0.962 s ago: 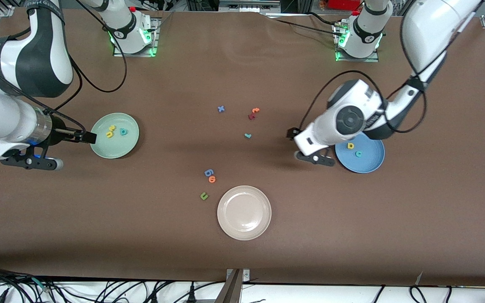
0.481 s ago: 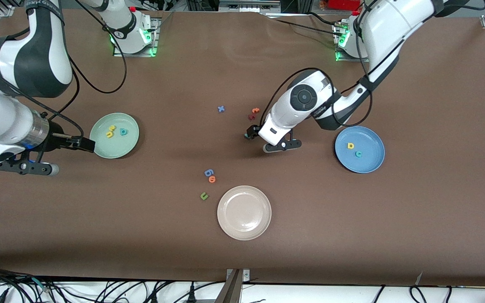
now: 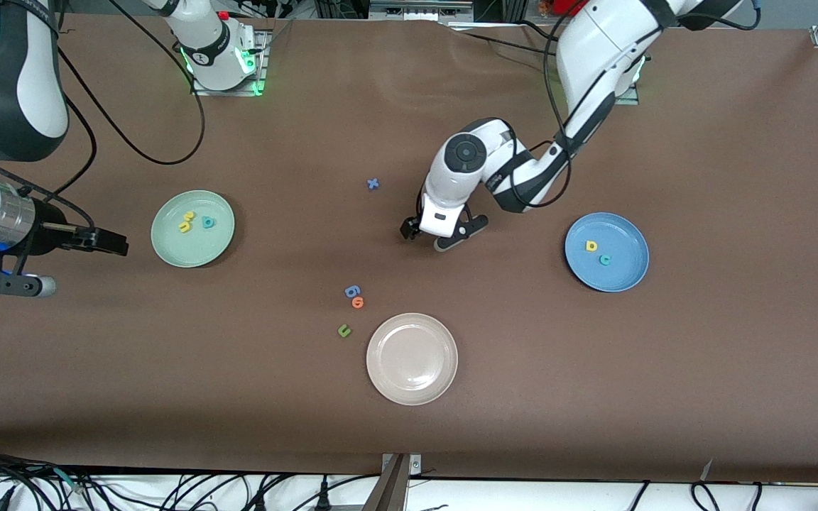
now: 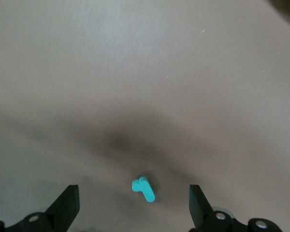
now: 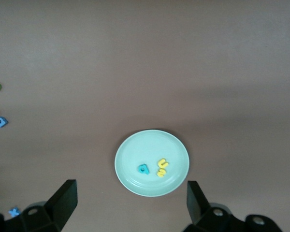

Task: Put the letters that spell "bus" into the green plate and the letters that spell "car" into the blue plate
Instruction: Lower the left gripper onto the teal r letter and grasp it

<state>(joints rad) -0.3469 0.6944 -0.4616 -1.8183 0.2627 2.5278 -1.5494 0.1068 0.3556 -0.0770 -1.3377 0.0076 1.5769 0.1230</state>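
The left gripper has swung from the blue plate to hover, fingers spread, over the teal "r", the last "car" letter, while the right gripper, also spread, has backed off the filled green plate.

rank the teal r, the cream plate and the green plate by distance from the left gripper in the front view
1. Teal r: on the table right under the open left gripper.
2. Cream plate: nearer the front camera.
3. Green plate: toward the right arm's end.
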